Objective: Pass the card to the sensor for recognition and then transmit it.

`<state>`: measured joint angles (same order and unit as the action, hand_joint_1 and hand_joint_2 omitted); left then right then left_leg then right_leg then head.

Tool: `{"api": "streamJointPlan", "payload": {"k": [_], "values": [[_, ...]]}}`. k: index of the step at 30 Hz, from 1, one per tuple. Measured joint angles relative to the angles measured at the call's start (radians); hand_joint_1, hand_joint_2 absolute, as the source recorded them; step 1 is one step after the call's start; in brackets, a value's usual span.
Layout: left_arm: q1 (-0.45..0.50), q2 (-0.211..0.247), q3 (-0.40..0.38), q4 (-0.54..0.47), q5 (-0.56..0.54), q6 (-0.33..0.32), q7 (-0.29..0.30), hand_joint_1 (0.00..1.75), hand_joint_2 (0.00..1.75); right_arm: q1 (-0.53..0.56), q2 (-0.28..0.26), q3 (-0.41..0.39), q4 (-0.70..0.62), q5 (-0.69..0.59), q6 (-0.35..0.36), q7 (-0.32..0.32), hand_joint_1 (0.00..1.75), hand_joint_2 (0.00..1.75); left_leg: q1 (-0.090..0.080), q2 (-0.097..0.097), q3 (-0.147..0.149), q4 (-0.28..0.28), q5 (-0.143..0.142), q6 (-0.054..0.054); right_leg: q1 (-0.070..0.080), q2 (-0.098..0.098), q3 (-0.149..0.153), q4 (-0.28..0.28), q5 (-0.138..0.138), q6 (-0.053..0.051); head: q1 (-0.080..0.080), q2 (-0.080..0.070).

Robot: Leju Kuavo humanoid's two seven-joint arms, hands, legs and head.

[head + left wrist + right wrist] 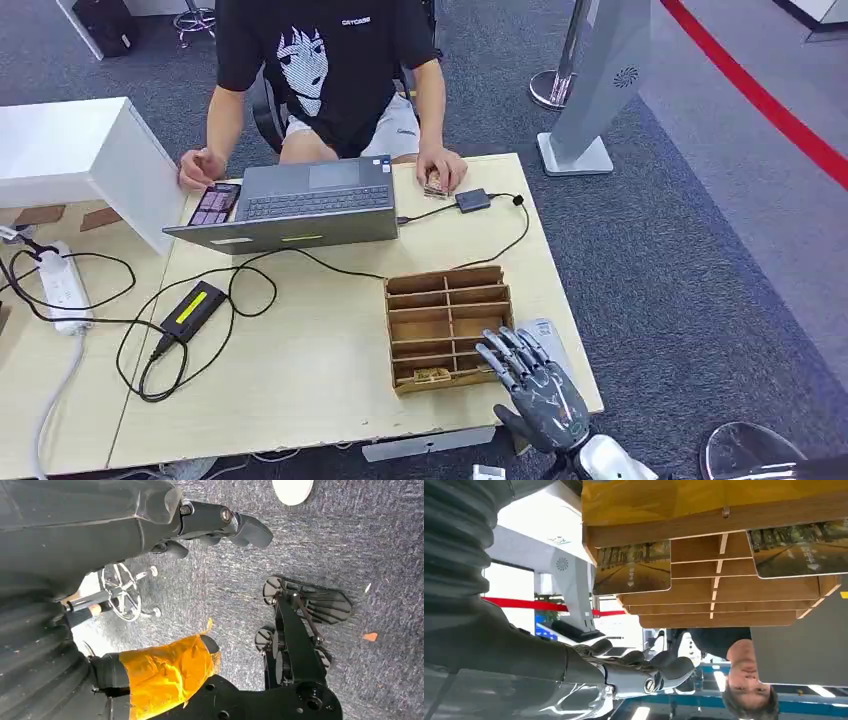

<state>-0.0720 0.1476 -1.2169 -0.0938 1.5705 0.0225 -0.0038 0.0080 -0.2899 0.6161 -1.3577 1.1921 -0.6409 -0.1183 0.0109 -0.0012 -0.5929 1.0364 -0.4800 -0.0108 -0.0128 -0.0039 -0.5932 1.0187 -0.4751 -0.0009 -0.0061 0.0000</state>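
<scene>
Card (432,376) lies half hidden in the slotted wooden organizer's (448,327) nearest compartment. Just beside it, the right robot hand (535,385) hovers with metallic fingers spread, holding nothing. The left robot hand (220,525) hangs empty over grey carpet (350,540).

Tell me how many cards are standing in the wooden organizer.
2. In the right wrist view, one card and another card stand in separate slots of the organizer. More may be hidden.

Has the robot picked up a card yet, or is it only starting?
Only starting. Nothing looks done: cards sit in the wooden organizer. The right hand hovers beside it, fingers spread, holding nothing. Left to do: grab a card, show it to the sensor, pass it on.
</scene>
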Motion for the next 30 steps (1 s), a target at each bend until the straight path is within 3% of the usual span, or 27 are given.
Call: {"api": "streamJointPlan", "payload": {"k": [21, 22, 23, 24, 28, 30], "values": [[-0.001, 0.0, -0.024, 0.0, -0.003, -0.002, 0.0, 0.0, 1.75, -0.061, 0.04, 0.01, 0.056, -0.039, -0.001, -0.019, 0.0, 1.75, 0.0, 0.0, 0.0, 0.0, 0.0, 0.0, 0.0, 0.0, 0.0, 0.0, 0.0, 0.0, 0.0, 0.0], [-0.001, 0.0, -0.026, 0.0, -0.003, -0.002, 0.0, 0.0, 1.75, -0.062, 0.042, 0.01, 0.059, -0.04, 0.0, -0.019, 0.51, 1.75, 0.0, 0.0, 0.0, 0.0, 0.0, 0.0, 0.0, 0.0, 0.0, 0.0, 0.0, 0.0, 0.0, 0.0], [-0.001, 0.0, -0.027, 0.0, -0.003, -0.002, 0.0, 0.0, 1.75, -0.064, 0.044, 0.01, 0.063, -0.045, 0.0, -0.019, 1.33, 1.75, 0.0, 0.0, 0.0, 0.0, 0.0, 0.0, 0.0, 0.0, 0.0, 0.0, 0.0, 0.0, 0.0, 0.0], [-0.001, 0.0, -0.031, 0.0, -0.003, -0.003, 0.0, 0.0, 1.75, -0.067, 0.046, 0.01, 0.069, -0.053, 0.001, -0.019, 1.54, 1.75, 0.0, 0.0, 0.0, 0.0, 0.0, 0.0, 0.0, 0.0, 0.0, 0.0, 0.0, 0.0, 0.0, 0.0], [-0.001, 0.0, -0.039, 0.0, -0.003, -0.003, 0.0, 0.0, 1.75, -0.078, 0.05, 0.01, 0.099, -0.066, 0.001, -0.018, 1.66, 1.75, 0.0, 0.0, 0.0, 0.0, 0.0, 0.0, 0.0, 0.0, 0.0, 0.0, 0.0, 0.0, 0.0, 0.0], [-0.001, 0.0, -0.039, 0.0, -0.003, -0.003, 0.0, 0.0, 1.75, -0.078, 0.052, 0.009, 0.113, -0.072, -0.001, -0.019, 1.59, 1.75, 0.0, 0.0, 0.0, 0.0, 0.0, 0.0, 0.0, 0.0, 0.0, 0.0, 0.0, 0.0, 0.0, 0.0]]}}
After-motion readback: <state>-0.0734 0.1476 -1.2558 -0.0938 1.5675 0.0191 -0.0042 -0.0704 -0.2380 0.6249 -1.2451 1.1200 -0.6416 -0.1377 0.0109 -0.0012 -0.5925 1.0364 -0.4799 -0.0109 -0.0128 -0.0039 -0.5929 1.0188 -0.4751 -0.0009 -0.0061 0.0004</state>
